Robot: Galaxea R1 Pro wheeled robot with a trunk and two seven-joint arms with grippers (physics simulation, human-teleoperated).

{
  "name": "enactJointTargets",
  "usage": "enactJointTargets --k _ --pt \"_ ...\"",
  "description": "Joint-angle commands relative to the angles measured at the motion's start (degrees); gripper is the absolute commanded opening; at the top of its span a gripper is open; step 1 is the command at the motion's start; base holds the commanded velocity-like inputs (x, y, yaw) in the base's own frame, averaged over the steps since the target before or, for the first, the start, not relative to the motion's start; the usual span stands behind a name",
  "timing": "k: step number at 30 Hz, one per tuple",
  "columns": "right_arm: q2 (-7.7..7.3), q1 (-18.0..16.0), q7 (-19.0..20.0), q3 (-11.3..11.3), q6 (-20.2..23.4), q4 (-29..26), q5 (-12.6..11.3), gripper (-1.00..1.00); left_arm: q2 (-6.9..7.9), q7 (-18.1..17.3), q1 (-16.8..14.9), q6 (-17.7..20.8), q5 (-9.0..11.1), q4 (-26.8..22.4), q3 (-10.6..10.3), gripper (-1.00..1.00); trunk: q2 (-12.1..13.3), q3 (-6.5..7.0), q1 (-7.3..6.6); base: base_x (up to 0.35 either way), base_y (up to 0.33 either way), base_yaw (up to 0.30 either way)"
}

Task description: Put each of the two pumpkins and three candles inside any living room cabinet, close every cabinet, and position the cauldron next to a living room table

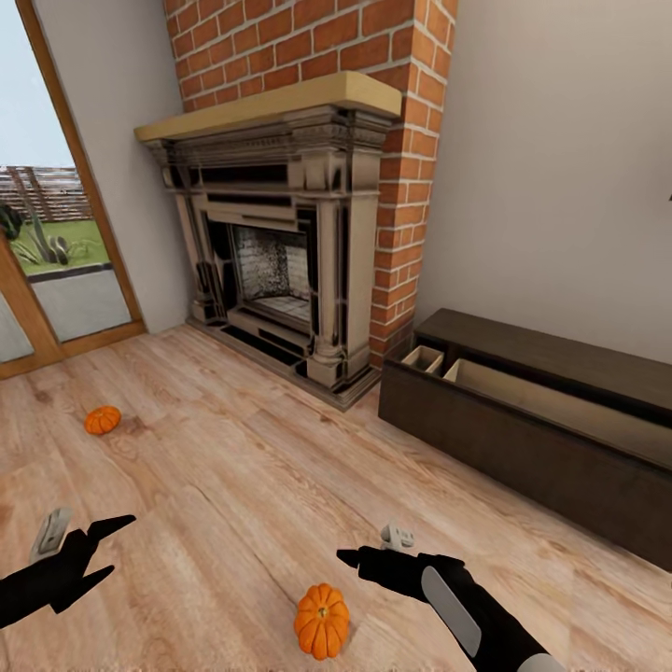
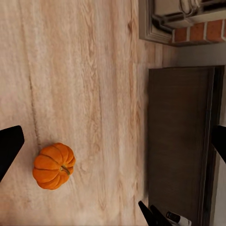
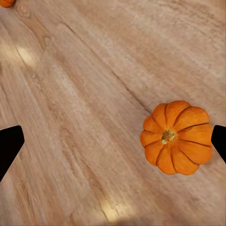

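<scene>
Nearest, on the plank floor [image 1: 233,485] close to the robot: a ribbed orange pumpkin [image 1: 322,620], squat, stem up, sitting free with nothing touching it. Just beside it, toward the cabinet side and a little farther out, the right pincer [image 1: 366,551], black fingers spread and empty. Seen from the right wrist, the same pumpkin [image 3: 177,136] lies off-centre between the finger tips, hard against one finger [image 3: 219,141] and far from the other. Judged from that: needs a small sideways shift to centre the fruit, then a drop onto it. No long axis to worry about, being round from above; any approach angle around the stem should serve.

Over on the other side, the left pincer [image 1: 93,551], also spread wide and holding nothing. Well apart from the near pumpkin, which shows in the left wrist view [image 2: 53,165] near one finger tip. Clearly the farther of the two arms for this fruit, so the right arm looks the natural choice.

Farther out, toward the glass door: the second pumpkin [image 1: 103,420], alone on the floor, nearer the left arm's side and probably its business.

Farther still, against the wall right of the brick fireplace [image 1: 280,243]: the long dark cabinet [image 1: 523,448], front pulled out, pale wood compartments [image 1: 425,358] exposed from above. Lies ahead and to the right of the right pincer.
</scene>
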Motion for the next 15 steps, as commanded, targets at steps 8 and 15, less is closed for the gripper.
enactJointTargets --k 8,15 --pt "-0.07 0.0 0.0 0.2 0.0 -0.3 0.0 1.0 -0.01 0.6 0.0 0.2 0.6 0.0 0.1 1.0 -0.1 -1.83 0.19 0.0 0.0 0.0" --pt "-0.07 0.0 0.1 0.1 0.0 -0.8 -0.1 1.0 -0.08 0.7 0.0 0.2 0.6 0.0 -0.2 1.0 -0.2 -3.38 0.37 0.0 0.0 0.0"
